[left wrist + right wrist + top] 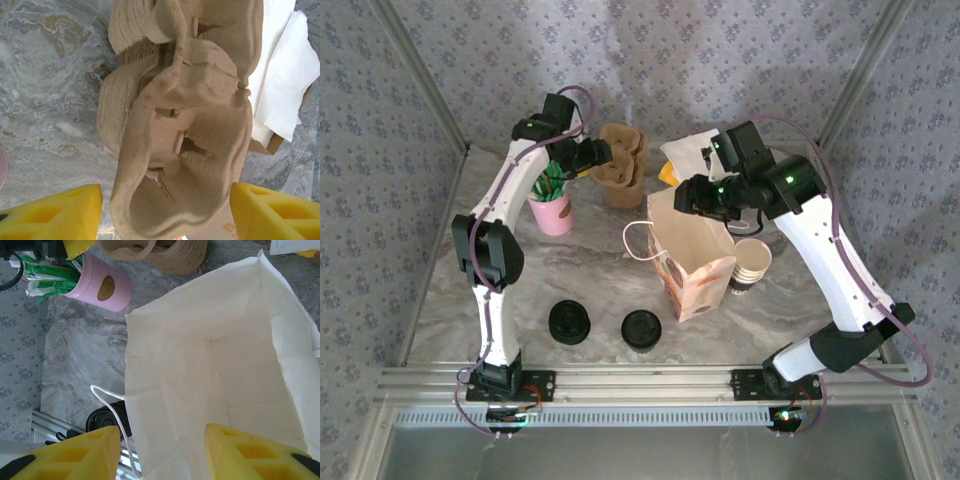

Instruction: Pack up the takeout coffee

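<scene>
Close to both jaws, takeout coffee (642, 330)

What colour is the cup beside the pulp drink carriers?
Pink; the cup shows best in the right wrist view.

table: grey marbled top (585, 275), everything sits straight on it
back left, from where I'm bolted: pink cup (552, 214) stuffed with green and white sticks
back middle: stack of brown pulp cup carriers (625, 185), just right of the pink cup
back right: white napkins (682, 150)
middle: paper bag (692, 262), standing open, white cord handle out to its left
right of bag: stack of lidless paper cups (752, 258), just beside it
my side: left black lid (569, 322) and right black lid (641, 329), apart; honestly can't tell what's under either
</scene>
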You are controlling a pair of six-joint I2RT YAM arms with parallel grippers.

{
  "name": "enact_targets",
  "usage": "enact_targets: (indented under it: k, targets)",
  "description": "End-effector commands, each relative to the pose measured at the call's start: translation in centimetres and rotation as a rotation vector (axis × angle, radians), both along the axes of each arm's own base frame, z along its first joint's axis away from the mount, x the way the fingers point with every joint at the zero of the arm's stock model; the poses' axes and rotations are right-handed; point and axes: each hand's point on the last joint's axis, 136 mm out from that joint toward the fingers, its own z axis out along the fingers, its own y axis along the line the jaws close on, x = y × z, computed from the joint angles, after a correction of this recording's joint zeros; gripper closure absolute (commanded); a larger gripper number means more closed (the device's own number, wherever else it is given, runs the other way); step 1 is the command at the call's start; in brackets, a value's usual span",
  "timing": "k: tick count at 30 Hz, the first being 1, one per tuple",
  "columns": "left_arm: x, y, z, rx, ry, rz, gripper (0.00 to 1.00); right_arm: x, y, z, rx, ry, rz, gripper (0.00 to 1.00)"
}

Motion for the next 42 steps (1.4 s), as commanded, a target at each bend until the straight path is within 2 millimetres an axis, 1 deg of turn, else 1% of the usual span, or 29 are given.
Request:
enact_targets:
  k: [1,4,7,10,14,16,23,26,34,42]
  targets:
    - [1.2,0.4,1.7,-0.047,-0.083,-0.015,0.33,0.0,-0.1,0.6,-0.004,-0.015,-0.01,0.51]
    - [1.9,0.3,1.5,-0.069,-0.101,-0.018,0.33,0.0,-0.1,0.4,-0.009,-0.012,-0.011,0.5]
    - [2.3,-0.2,1.5,-0.099,-0.112,-0.039,0.34,0.1,0.1,0.3,-0.013,-0.008,-0.009,0.5]
    - [2.6,-0.7,1.6,-0.12,-0.12,-0.054,0.41,0.3,0.4,0.2,-0.014,-0.005,-0.005,0.51]
    - [2.8,-1.1,2.0,-0.148,-0.132,-0.059,0.45,0.4,0.8,0.2,-0.024,-0.002,0.004,0.51]
    - [2.8,-1.1,1.8,-0.153,-0.128,-0.059,0.48,0.4,1.0,0.2,-0.025,-0.002,0.008,0.5]
    - [3.1,-1.1,0.5,-0.142,-0.097,-0.06,0.51,0.3,1.3,0.3,-0.03,-0.006,0.015,0.51]
    - [3.3,-1.0,0.2,-0.14,-0.092,-0.059,0.53,0.2,1.2,0.3,-0.033,-0.005,0.015,0.51]
    - [2.9,-0.8,0.5,-0.134,-0.087,-0.064,0.62,0.2,1.4,0.3,-0.026,0.005,0.0,0.51]
    - [2.1,-0.6,0.8,-0.124,-0.091,-0.069,0.73,0.2,1.8,0.3,-0.03,0.008,0.008,0.51]
